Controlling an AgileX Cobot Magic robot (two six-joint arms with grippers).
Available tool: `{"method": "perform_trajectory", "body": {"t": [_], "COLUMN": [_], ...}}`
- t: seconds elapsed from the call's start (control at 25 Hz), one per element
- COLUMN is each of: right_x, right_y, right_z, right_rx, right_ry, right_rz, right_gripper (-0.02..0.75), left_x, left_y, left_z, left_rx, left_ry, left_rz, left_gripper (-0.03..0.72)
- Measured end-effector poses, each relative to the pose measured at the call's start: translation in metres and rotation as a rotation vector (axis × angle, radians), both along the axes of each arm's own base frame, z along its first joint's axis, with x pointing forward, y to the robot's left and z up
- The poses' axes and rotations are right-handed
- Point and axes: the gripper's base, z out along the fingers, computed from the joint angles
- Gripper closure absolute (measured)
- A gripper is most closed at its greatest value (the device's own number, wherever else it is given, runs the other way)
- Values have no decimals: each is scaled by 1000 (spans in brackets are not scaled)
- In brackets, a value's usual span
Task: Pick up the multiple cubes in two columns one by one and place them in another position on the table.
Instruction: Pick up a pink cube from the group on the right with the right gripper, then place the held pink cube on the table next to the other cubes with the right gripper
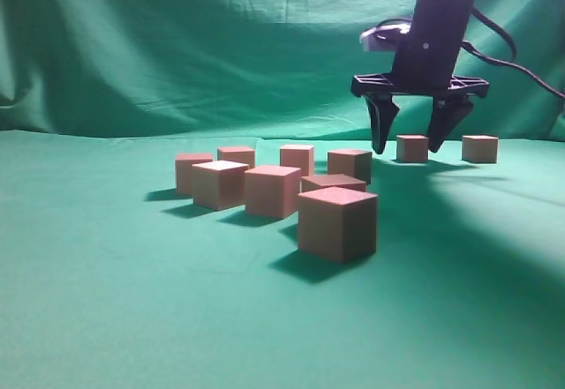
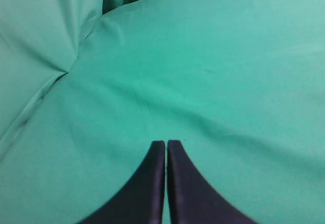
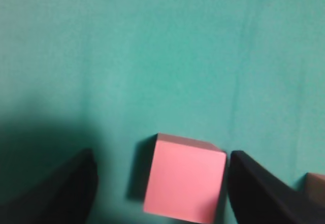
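Observation:
Several pink-brown cubes stand in two columns on the green cloth, the nearest one at the front and the farthest at the back. Two more cubes stand apart at the back right, one under my right gripper and one further right. My right gripper is open and hangs just above the left one of these, which lies between its fingers in the right wrist view, resting on the cloth. My left gripper is shut and empty over bare cloth; it is out of the exterior view.
A green cloth covers the table and a green backdrop hangs behind. A cable trails from the right arm. A corner of another cube shows at the right edge of the right wrist view.

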Motion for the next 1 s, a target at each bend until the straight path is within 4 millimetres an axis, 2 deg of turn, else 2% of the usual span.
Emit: {"method": "perform_trajectory", "body": {"t": [0.08, 0.24, 0.4, 0.56, 0.64, 0.76, 1.0], "right_x": [1, 3, 4, 8, 8, 3, -29], "right_y": [-2, -5, -5, -4, -2, 0, -4], "right_z": [-6, -10, -7, 7, 20, 56, 135], "right_rx": [-2, 0, 1, 22, 42, 84, 135], "right_ry": [11, 12, 6, -15, -28, -57, -91], "right_rz": [-5, -10, -9, -12, -13, -10, 14], "right_gripper": [276, 480, 482, 482, 482, 482, 482], "left_x": [0, 0, 0, 0, 0, 0, 0], "left_y": [0, 0, 0, 0, 0, 0, 0], "left_z": [0, 0, 0, 0, 0, 0, 0], "left_rx": [0, 0, 0, 0, 0, 0, 0], "left_ry": [0, 0, 0, 0, 0, 0, 0], "left_rz": [0, 0, 0, 0, 0, 0, 0], "left_gripper": [688, 688, 688, 688, 688, 688, 688]}}
